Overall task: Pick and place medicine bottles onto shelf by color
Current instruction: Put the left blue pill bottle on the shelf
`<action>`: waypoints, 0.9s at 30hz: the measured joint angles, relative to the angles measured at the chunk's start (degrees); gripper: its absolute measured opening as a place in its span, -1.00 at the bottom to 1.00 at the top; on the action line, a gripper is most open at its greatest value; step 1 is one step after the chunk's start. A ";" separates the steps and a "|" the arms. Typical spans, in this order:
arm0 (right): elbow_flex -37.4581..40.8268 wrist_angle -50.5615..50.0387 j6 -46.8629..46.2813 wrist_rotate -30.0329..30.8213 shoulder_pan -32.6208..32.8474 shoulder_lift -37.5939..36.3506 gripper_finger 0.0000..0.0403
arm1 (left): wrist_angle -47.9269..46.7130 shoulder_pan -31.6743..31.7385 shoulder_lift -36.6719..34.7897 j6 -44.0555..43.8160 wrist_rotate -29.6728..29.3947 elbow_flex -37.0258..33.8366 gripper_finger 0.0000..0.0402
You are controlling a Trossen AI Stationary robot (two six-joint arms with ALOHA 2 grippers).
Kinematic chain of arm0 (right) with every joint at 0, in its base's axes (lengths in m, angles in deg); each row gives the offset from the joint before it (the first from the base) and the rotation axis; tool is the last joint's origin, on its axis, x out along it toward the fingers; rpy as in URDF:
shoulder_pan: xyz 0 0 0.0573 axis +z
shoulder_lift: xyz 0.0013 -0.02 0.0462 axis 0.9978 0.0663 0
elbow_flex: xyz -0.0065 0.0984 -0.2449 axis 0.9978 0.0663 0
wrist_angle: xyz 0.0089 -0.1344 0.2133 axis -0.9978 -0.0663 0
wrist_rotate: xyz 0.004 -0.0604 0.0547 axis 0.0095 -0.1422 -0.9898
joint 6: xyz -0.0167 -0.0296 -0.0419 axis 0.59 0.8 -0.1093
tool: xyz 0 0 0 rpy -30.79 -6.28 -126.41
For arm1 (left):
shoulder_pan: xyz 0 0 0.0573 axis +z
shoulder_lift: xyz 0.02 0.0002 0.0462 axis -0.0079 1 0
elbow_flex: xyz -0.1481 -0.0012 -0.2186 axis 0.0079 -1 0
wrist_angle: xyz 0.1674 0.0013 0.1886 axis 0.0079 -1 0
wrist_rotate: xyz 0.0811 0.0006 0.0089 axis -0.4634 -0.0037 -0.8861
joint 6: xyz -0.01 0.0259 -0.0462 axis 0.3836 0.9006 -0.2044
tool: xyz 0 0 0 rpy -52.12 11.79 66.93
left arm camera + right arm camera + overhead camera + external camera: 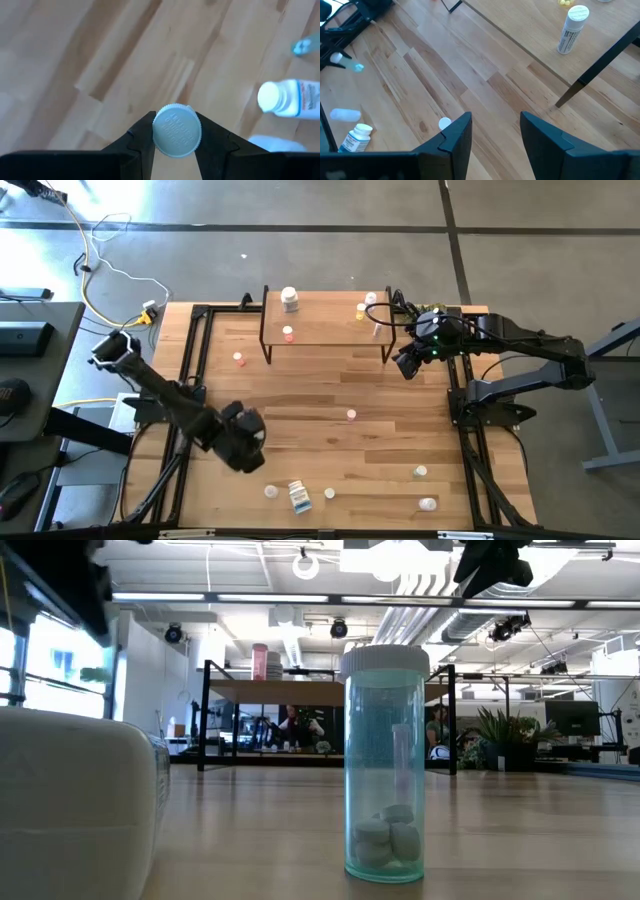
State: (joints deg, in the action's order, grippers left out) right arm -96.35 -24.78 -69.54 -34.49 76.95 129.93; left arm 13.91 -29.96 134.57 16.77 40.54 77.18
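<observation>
Left gripper [172, 145] clenched on upright pale-capped bottle [176, 131], shelf [330, 330] well across desk; right gripper [495, 132] released beside shelf.

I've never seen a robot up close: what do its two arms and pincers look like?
Both are dark, jointed arms. The left pincer and right pincer each end in two matte black, angular, wedge-shaped fingers. A small green light glows by the right arm's wrist.

Pale blue-green cap [176, 130] between my black fingers [140, 140]; light plank-patterned wooden tabletop [75, 60]; white bottle [290, 98].
</observation>
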 joint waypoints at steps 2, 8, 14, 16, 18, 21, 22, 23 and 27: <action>0.00 0.00 0.02 0.23 0.01 0.00 -0.21 | 0.18 2.68 -1.87 3.65 0.68 0.00 -0.49; 0.00 0.01 0.02 0.55 -0.01 0.00 -0.21 | 0.16 9.94 -7.19 12.19 1.50 0.00 -0.48; 0.00 0.01 0.02 0.55 0.01 0.00 -0.21 | 0.19 17.13 -11.73 19.08 3.69 0.06 -0.48; 0.00 0.01 0.02 0.57 0.01 0.00 -0.21 | -0.03 19.53 -12.84 21.60 4.05 0.71 -0.48; 0.00 0.01 0.02 0.57 -0.01 0.00 -0.21 | -0.19 22.01 -13.60 24.60 4.51 1.93 -0.48; 0.00 0.08 0.04 0.60 -0.01 -0.02 -0.21 | -0.74 25.78 -14.19 29.18 4.73 4.04 -0.48; 0.00 0.10 0.10 0.70 -0.01 -0.02 -0.21 | -1.00 27.06 -14.19 30.63 4.75 4.80 -0.48; 0.00 0.12 0.39 1.00 -0.01 -0.02 -0.21 | -1.37 28.49 -14.18 32.10 4.75 5.68 -0.48; 0.00 0.06 0.77 2.55 -0.01 -0.02 -0.21 | -2.32 33.84 -14.18 37.49 4.73 8.44 -0.48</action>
State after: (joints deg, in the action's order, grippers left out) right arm -96.35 -24.72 -68.78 -31.94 76.94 129.91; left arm 11.59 3.89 120.39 54.26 45.27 85.62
